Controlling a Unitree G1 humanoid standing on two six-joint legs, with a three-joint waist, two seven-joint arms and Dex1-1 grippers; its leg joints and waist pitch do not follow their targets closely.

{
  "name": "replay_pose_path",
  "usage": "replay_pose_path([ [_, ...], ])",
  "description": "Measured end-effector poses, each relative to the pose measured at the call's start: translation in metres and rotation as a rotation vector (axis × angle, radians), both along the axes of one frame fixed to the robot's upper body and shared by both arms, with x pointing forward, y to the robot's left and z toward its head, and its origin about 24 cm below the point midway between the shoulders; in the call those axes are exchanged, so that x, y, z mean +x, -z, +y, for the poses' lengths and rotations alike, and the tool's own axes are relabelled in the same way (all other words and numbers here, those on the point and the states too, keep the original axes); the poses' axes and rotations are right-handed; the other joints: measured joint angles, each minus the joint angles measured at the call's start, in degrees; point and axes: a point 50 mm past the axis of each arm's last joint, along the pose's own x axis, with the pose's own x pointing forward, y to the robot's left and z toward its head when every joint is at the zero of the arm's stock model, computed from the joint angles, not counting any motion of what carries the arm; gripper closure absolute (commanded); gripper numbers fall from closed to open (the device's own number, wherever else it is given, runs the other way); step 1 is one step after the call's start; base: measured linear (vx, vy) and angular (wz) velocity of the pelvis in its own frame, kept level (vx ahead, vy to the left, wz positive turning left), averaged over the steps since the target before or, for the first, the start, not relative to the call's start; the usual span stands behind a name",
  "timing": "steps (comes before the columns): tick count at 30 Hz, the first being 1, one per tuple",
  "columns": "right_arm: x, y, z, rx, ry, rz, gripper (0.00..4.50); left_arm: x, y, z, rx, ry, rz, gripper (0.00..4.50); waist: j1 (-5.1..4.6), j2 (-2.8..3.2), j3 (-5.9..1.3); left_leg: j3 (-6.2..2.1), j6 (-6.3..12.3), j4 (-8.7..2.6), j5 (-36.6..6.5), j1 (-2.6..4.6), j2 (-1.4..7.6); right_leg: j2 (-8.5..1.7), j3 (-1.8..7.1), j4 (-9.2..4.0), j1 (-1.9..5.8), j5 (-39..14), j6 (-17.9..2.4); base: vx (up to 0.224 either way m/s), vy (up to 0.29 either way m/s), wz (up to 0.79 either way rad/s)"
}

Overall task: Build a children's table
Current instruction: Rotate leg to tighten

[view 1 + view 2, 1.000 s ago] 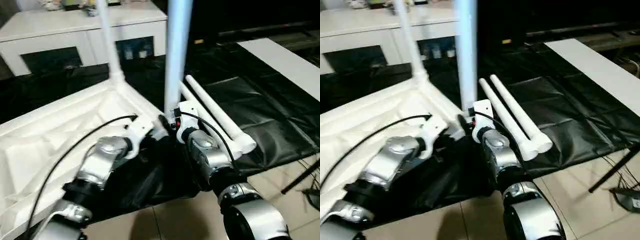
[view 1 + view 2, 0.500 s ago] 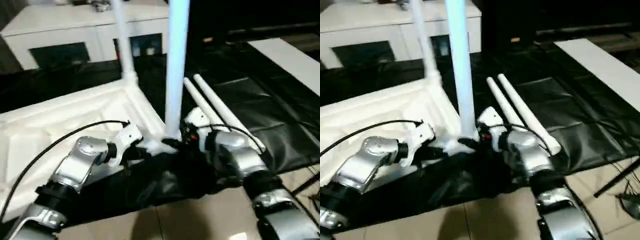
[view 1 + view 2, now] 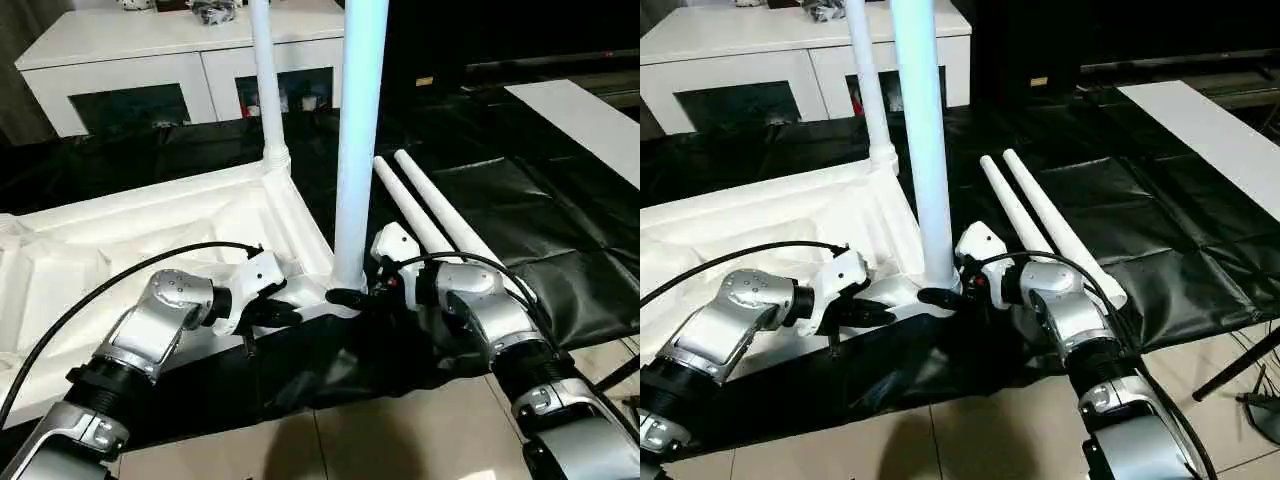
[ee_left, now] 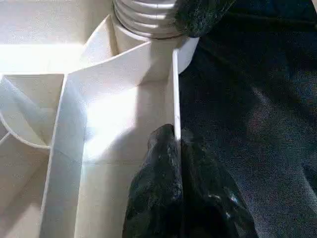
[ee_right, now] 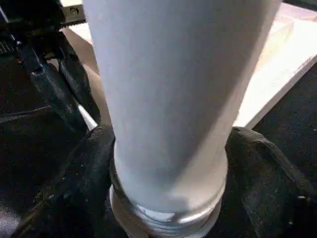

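The children's table tabletop [image 3: 130,250] lies upside down, ribbed underside up, on a black plastic sheet [image 3: 520,215] spread over a table above a floor of pale tiles [image 3: 400,440]. Behind it, against the far side of the room, stands a low white cabinet [image 3: 150,50] with dark glass doors, and a white board [image 3: 585,120] lies flat at the sheet's right edge. Two tapered white legs stand upright in the tabletop's corner sockets: the near leg [image 3: 358,130] at the front right corner and the far leg [image 3: 266,80] at the back right corner. Two loose legs [image 3: 425,205] lie side by side on the sheet just right of the tabletop. The right gripper [image 5: 163,198] wraps its black fingers around the near leg's threaded base. The left gripper [image 4: 177,158] is pinched narrow on the tabletop's thin rim beside that socket.
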Motion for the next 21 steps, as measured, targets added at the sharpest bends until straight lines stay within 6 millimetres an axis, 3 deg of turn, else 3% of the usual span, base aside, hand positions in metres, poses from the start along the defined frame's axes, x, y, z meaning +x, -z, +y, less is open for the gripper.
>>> replay_pose_path([
  [7,0.000,0.004,0.003,0.006,0.014,0.001,1.77,0.000,0.000,0.002,0.008,-0.003,0.001,4.50,-0.05,-0.02,-0.01,0.00,-0.03,0.01,0.01,0.02,0.01,0.01,0.01,0.07,0.01,0.00,0.00,0.000,0.000,0.00],
  [12,0.001,0.008,0.013,0.051,0.079,0.024,1.80,0.002,0.001,0.007,0.016,-0.031,0.004,4.50,-0.99,-0.04,0.00,0.00,-0.44,-0.02,-0.01,0.07,0.01,0.02,0.04,0.27,0.09,0.01,0.00,0.000,0.000,0.00],
  [15,0.004,0.012,0.019,0.094,0.185,0.040,1.80,0.005,0.002,0.006,0.024,-0.073,-0.016,4.50,-1.68,-0.08,0.02,-0.04,-0.60,-0.02,0.10,0.09,0.02,0.03,0.06,0.25,0.13,0.15,-0.01,0.000,0.000,0.00],
  [21,0.020,0.018,0.036,0.157,0.630,0.078,1.80,0.022,0.008,-0.025,-0.009,-0.291,-0.068,4.50,-2.12,-0.21,-0.06,-0.03,-0.68,-0.03,0.14,0.68,-0.05,0.01,0.23,0.14,0.57,0.27,-0.07,0.000,0.000,0.00],
])
